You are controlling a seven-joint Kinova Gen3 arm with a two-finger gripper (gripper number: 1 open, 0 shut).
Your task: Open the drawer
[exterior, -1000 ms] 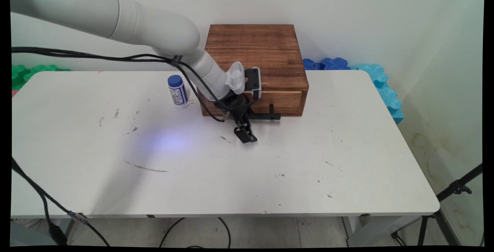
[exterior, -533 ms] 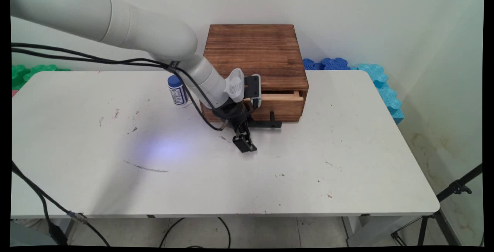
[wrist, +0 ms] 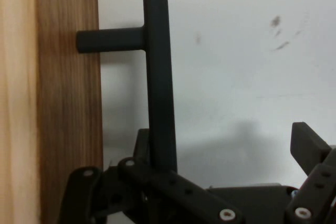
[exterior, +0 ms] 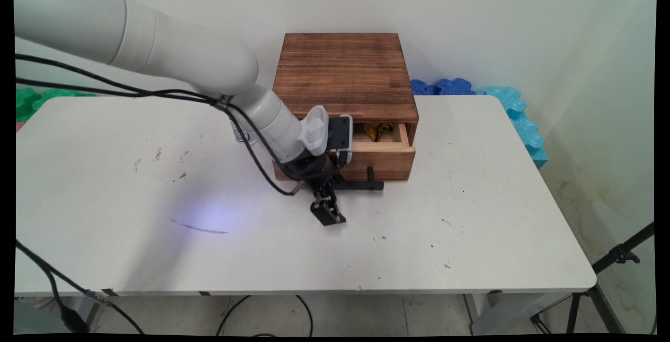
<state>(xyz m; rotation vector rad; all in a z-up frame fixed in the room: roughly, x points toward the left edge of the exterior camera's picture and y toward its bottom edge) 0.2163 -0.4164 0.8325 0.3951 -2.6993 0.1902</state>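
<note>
Claw (exterior: 328,203) was spread open, one finger (wrist: 140,142) hooked behind the handle (exterior: 361,185) of the partly-out drawer (exterior: 384,156) (something yellowish inside), far-middle of the desk (exterior: 471,200). It hooked the handle near its middle, so I'd guess a straight pull avoids skewing.

So there's one wooden drawer box (exterior: 345,77), one black handle (exterior: 361,185) on its drawer, and one desk (exterior: 471,216). Contents partly hidden, can't count those.
</note>
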